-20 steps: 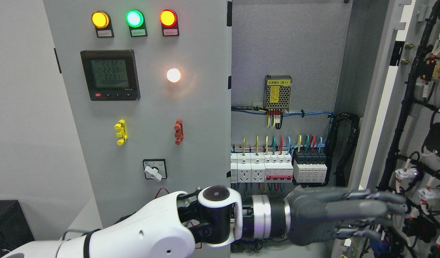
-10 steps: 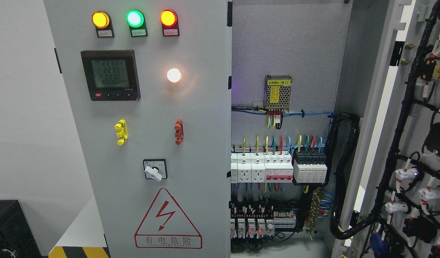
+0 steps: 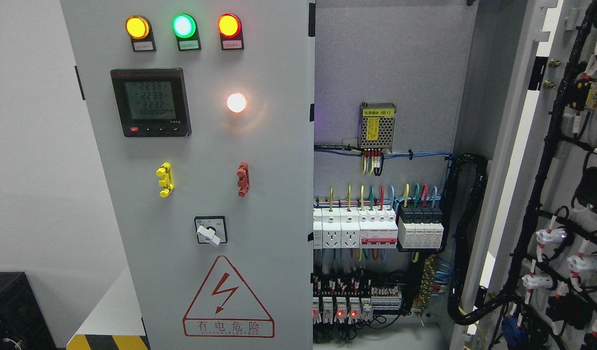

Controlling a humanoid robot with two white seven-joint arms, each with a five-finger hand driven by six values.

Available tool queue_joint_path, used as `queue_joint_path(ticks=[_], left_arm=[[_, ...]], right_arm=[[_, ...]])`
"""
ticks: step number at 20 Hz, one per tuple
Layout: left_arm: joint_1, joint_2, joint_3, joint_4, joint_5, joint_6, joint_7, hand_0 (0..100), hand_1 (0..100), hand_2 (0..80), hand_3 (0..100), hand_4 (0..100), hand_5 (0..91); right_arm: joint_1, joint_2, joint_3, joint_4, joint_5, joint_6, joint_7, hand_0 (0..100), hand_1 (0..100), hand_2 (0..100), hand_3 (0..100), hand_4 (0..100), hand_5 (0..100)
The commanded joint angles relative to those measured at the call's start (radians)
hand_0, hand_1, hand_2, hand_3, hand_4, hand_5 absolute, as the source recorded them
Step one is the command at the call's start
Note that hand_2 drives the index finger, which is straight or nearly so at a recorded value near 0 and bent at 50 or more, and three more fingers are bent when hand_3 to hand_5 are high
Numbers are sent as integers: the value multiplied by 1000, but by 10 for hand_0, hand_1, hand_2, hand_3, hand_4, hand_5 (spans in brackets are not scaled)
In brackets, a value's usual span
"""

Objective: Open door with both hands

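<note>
A grey electrical cabinet fills the head view. Its left door (image 3: 201, 146) is closed and carries three lit lamps, a meter display (image 3: 150, 102), a white lamp, yellow and red handles, a rotary switch (image 3: 210, 230) and a red warning triangle (image 3: 228, 297). The right door (image 3: 565, 184) stands swung wide open at the picture's right, its inner face covered in black cable looms. Between them the cabinet interior (image 3: 385, 63) is exposed, with a power supply (image 3: 377, 126), breakers (image 3: 378, 228) and relays. Neither of my hands nor any arm shows.
A black box (image 3: 11, 311) sits at the lower left by a white wall. A yellow-black striped edge (image 3: 106, 341) runs along the bottom left of the cabinet.
One second ago my left arm reached across the bottom with its open hand at the right door's inner face. It has dropped out of view; the door stays open.
</note>
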Motion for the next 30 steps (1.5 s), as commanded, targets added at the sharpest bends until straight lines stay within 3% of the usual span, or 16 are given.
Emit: queue_joint_path(ticks=[1, 4, 7, 9, 12, 15, 19, 24, 27, 30], left_arm=[[121, -302, 418, 831, -41, -6, 46, 120, 556, 0, 0, 0, 0], [134, -353, 617, 900, -112, 1, 85, 120, 556, 0, 0, 0, 0], [143, -373, 869, 961, -305, 17, 88, 120, 556, 0, 0, 0, 0], [165, -379, 1004, 963, -392, 53, 91, 120, 556, 0, 0, 0, 0], [169, -379, 1118, 962, -420, 94, 108, 120, 556, 0, 0, 0, 0], [168, -380, 1129, 959, -426, 119, 108, 120, 556, 0, 0, 0, 0], [168, -380, 1175, 955, -528, 131, 112, 120, 556, 0, 0, 0, 0], [165, -382, 1178, 949, -534, 134, 126, 120, 556, 0, 0, 0, 0], [165, -387, 1180, 949, -534, 134, 126, 120, 556, 0, 0, 0, 0], [162, -387, 1190, 949, -534, 134, 126, 120, 556, 0, 0, 0, 0]], right_arm=[[0, 0, 23, 0, -5, 0, -1, 56, 143, 0, 0, 0, 0], [0, 0, 23, 0, -5, 0, -1, 56, 143, 0, 0, 0, 0], [0, 0, 23, 0, -5, 0, -1, 56, 143, 0, 0, 0, 0], [0, 0, 23, 0, -5, 0, -1, 56, 143, 0, 0, 0, 0], [0, 0, 23, 0, -5, 0, -1, 56, 143, 0, 0, 0, 0], [0, 0, 23, 0, -5, 0, -1, 56, 142, 0, 0, 0, 0], [0, 0, 18, -1, -8, 0, -1, 56, 142, 0, 0, 0, 0], [-9, -5, 17, -53, -8, -3, -1, 56, 142, 0, 0, 0, 0], [18, -5, 18, -225, -8, -3, -1, 56, 142, 0, 0, 0, 0], [95, -32, 18, -475, -9, -6, -1, 56, 142, 0, 0, 0, 0]])
